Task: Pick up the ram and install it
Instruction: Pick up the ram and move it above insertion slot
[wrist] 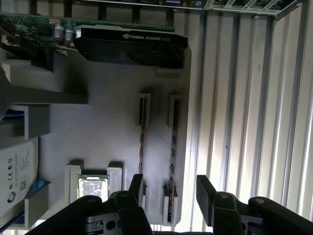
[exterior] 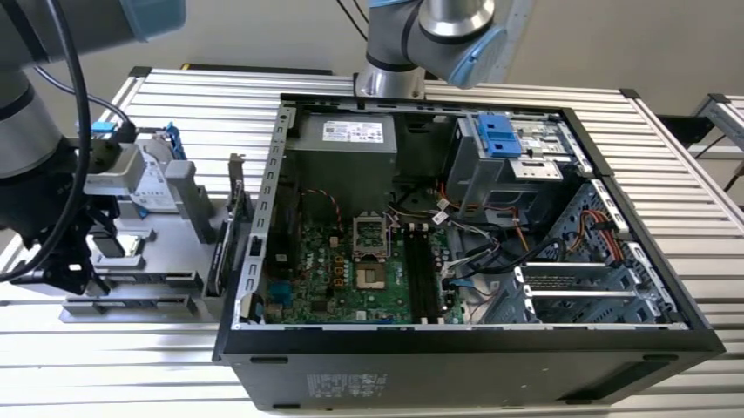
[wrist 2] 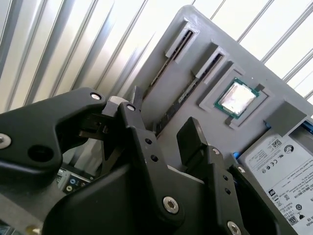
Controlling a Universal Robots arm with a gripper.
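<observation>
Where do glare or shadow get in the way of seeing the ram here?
First wrist view: glare whitens the tray edge beside the outer ram stick, and the graphics card sits in shadow. Second wrist view: table slats washed out, open pincer dark. Exterior view: even light, dim computer case interior.

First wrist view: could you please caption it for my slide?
Open claw above a ram stick slotted in the grey tray.
</observation>
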